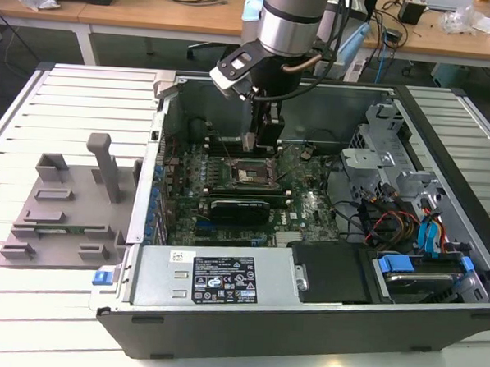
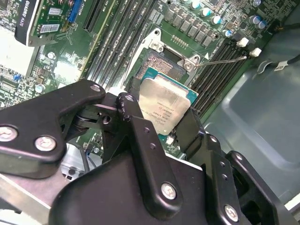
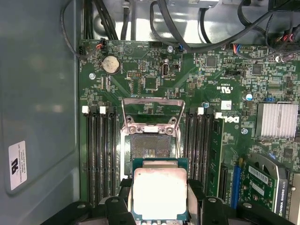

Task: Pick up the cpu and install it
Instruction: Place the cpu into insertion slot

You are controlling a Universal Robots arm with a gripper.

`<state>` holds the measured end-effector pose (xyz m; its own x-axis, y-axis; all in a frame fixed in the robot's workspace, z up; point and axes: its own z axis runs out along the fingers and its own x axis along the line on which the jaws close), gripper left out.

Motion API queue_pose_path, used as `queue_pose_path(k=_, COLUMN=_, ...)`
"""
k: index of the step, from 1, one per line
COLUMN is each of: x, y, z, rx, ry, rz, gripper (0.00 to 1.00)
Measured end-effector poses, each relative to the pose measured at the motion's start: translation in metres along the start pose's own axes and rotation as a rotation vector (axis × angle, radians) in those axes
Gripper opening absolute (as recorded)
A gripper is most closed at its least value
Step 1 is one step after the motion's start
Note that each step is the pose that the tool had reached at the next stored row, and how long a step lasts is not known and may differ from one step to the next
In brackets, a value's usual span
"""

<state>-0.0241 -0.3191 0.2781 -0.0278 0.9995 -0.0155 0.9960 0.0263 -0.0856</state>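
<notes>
While the arm reaches down into the open computer case (image 1: 320,319), the gripper (image 1: 259,145) hangs over the green motherboard (image 1: 309,207), close above the black socket (image 1: 249,175). In the second wrist view the jaws pinch the cpu (image 2: 166,105) by two opposite edges, with a black finger (image 2: 140,140) on either side. Its silvery top is exposed and its green rim is visible. In the first wrist view the cpu (image 3: 159,192) sits at the near edge of the socket (image 3: 150,145) and is not seated in it. The socket's contact field is bare and its metal load plate (image 3: 152,110) is swung up. Memory slots (image 3: 101,150) flank the socket on both sides. A grey plastic tray (image 1: 62,215) lies on the slatted table (image 1: 69,92) at the exterior view's left, well apart from the gripper.
</notes>
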Motion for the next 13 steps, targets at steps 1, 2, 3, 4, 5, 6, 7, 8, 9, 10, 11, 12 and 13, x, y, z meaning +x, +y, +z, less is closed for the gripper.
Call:
queue_pose_path(k=1, x=0.0000, y=0.0001, z=0.0007, rx=-0.0001, ry=0.0001, rz=0.000, gripper=0.55)
queue_pose_path(k=2, x=0.0000, y=0.0001, z=0.0012, rx=0.0000, ry=0.0001, rz=0.000, gripper=0.55)
queue_pose_path(k=3, x=0.0000, y=0.0001, z=0.0017, rx=0.0000, ry=0.0000, rz=0.000, gripper=0.55)
queue_pose_path(k=4, x=0.0000, y=0.0002, z=0.0026, rx=0.0000, ry=0.0001, rz=0.000, gripper=0.55)
queue_pose_path(k=5, x=0.0000, y=0.0003, z=0.0031, rx=0.0000, ry=0.0000, rz=0.000, gripper=0.55)
queue_pose_path(k=6, x=0.0001, y=0.0004, z=0.0044, rx=0.0000, ry=0.0000, rz=0.000, gripper=0.55)
queue_pose_path(k=7, x=0.0001, y=0.0005, z=0.0061, rx=0.0000, ry=0.0000, rz=0.000, gripper=0.55)
queue_pose_path(k=8, x=0.0001, y=0.0007, z=0.0079, rx=-0.0001, ry=0.0001, rz=0.000, gripper=0.55)
queue_pose_path(k=9, x=0.0002, y=0.0009, z=0.0099, rx=0.0000, ry=0.0001, rz=0.000, gripper=0.55)
queue_pose_path(k=10, x=0.0002, y=0.0012, z=0.0137, rx=0.0000, ry=0.0001, rz=0.000, gripper=0.55)
queue_pose_path(k=11, x=0.0003, y=0.0014, z=0.0162, rx=0.0000, ry=0.0000, rz=0.000, gripper=0.55)
queue_pose_path(k=12, x=0.0003, y=0.0015, z=0.0177, rx=0.0000, ry=0.0001, rz=0.000, gripper=0.55)
queue_pose_path(k=13, x=0.0003, y=0.0017, z=0.0194, rx=0.0000, ry=0.0000, rz=0.000, gripper=0.55)
